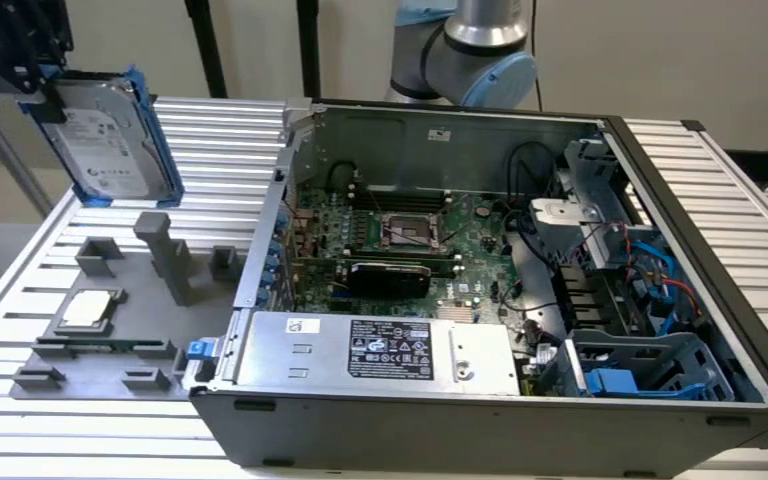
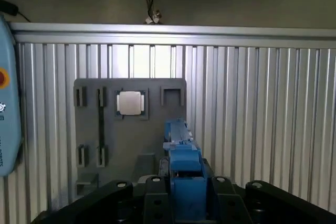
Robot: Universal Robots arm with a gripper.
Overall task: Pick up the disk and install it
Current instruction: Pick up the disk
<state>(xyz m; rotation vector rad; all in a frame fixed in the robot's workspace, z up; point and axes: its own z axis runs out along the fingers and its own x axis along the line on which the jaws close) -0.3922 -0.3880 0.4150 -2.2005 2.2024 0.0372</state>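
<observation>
The gripper (image 1: pixel 35 88) has its fingers (image 2: pixel 223 203) clamped on the blue carrier edge of the disk (image 1: pixel 107 140). The disk hangs upright above the grey fixture plate (image 1: pixel 104 350) on the worktop (image 1: pixel 217 130), well apart from the open computer case (image 1: pixel 491 440). The edge grip probably leaves the body free for insertion.

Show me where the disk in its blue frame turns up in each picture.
Exterior view: the disk hangs in the air at that view's upper left, gripped by the hand, above the grey plate.
Wrist view: the disk is seen edge-on, close to the camera, clamped in the hand.
Shared landmark: the small square silver chip on the grey plate.
</observation>
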